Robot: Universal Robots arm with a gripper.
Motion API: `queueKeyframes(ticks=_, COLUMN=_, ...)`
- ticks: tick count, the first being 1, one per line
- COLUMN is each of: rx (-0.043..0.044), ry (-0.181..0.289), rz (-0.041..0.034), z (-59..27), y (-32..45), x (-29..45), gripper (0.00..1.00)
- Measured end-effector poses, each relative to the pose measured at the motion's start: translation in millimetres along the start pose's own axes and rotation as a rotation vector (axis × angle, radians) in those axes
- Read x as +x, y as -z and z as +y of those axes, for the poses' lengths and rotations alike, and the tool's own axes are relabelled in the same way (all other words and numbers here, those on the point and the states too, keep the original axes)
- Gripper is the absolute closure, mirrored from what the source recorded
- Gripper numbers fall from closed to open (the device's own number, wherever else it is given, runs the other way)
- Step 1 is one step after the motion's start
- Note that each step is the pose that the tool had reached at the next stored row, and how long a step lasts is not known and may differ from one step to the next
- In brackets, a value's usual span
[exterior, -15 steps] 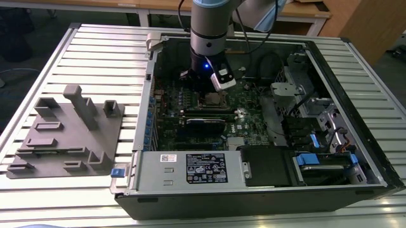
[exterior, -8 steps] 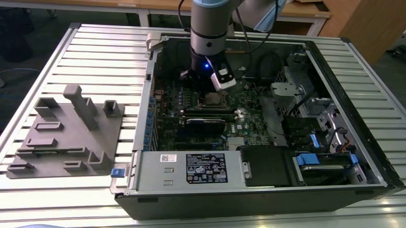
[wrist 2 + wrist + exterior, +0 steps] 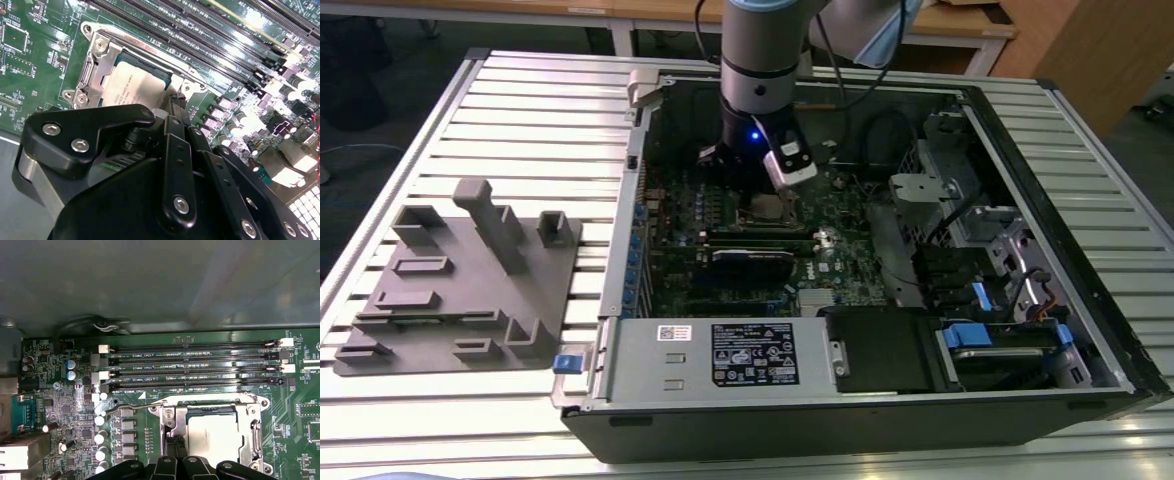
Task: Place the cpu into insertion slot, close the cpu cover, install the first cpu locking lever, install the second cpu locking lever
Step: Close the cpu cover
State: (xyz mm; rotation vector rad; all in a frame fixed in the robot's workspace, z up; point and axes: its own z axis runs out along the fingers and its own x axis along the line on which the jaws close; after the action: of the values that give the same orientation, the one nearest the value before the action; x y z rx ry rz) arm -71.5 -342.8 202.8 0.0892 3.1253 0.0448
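Closed pincer [image 3: 174, 445] sits at edge of the cpu cover [image 3: 169, 424].

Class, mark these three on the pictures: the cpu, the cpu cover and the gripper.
cpu [image 3: 212, 437]: first wrist view, middle of its silver top.
cpu cover [image 3: 174, 424]: first wrist view, a side bar of its frame.
gripper [image 3: 176, 441]: first wrist view, midway between its fingertips.

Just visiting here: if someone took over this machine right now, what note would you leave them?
Tool: shut, tips at the socket's edge.
Dull silver-grey square cpu: seated in the metal-rimmed square insertion slot on the green motherboard.
Thin silver frame-shaped cpu cover: down over it.
Left: locking levers; one thin wire lever sticks out from the socket, latched or not cannot be told.
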Motion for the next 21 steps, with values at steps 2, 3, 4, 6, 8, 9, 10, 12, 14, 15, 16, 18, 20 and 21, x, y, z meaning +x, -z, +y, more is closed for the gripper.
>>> queueKeyframes(ticks=2, rx=0.0001, ry=0.0, rz=0.0, z=0.1, y=2.0, x=0.0, gripper=0.89)
queueKeyframes(ticks=3, rx=0.0, ry=0.0, rz=-0.0001, z=0.1, y=3.4, x=-0.1, gripper=0.89)
queueKeyframes(ticks=4, rx=-0.0001, ry=0.0, rz=-0.0001, z=0.2, y=5.1, x=-0.1, gripper=0.89)
queueKeyframes(ticks=6, rx=0.0, ry=0.0, rz=-0.0001, z=0.3, y=9.2, x=-0.1, gripper=0.89)
queueKeyframes(ticks=8, rx=-0.0001, ry=0.0, rz=-0.0002, z=0.4, y=13.5, x=-0.2, gripper=0.89)
queueKeyframes(ticks=9, rx=0.0, ry=0.0, rz=-0.0001, z=0.5, y=15.6, x=-0.2, gripper=0.89)
queueKeyframes(ticks=10, rx=0.0, ry=0.0, rz=0.0, z=0.5, y=17.2, x=-0.2, gripper=0.89)
queueKeyframes(ticks=12, rx=-0.0009, ry=0.0, rz=-0.0002, z=0.6, y=17.9, x=-0.3, gripper=0.89)
queueKeyframes(ticks=14, rx=-0.0011, ry=0.0, rz=-0.0002, z=0.6, y=17.9, x=-0.3, gripper=0.89)
queueKeyframes(ticks=15, rx=-0.0011, ry=0.0, rz=-0.0001, z=0.6, y=17.9, x=-0.2, gripper=0.89)
queueKeyframes(ticks=16, rx=-0.001, ry=0.0, rz=-0.0017, z=0.5, y=18.0, x=0.2, gripper=0.89)
queueKeyframes(ticks=18, rx=-0.0016, ry=0.0, rz=-0.0118, z=0.5, y=17.9, x=0.9, gripper=0.89)
queueKeyframes(ticks=20, rx=-0.0021, ry=0.0, rz=-0.0172, z=0.5, y=17.7, x=0.8, gripper=0.89)
queueKeyframes(ticks=21, rx=-0.0021, ry=0.001, rz=-0.0172, z=0.5, y=17.7, x=0.6, gripper=0.89)
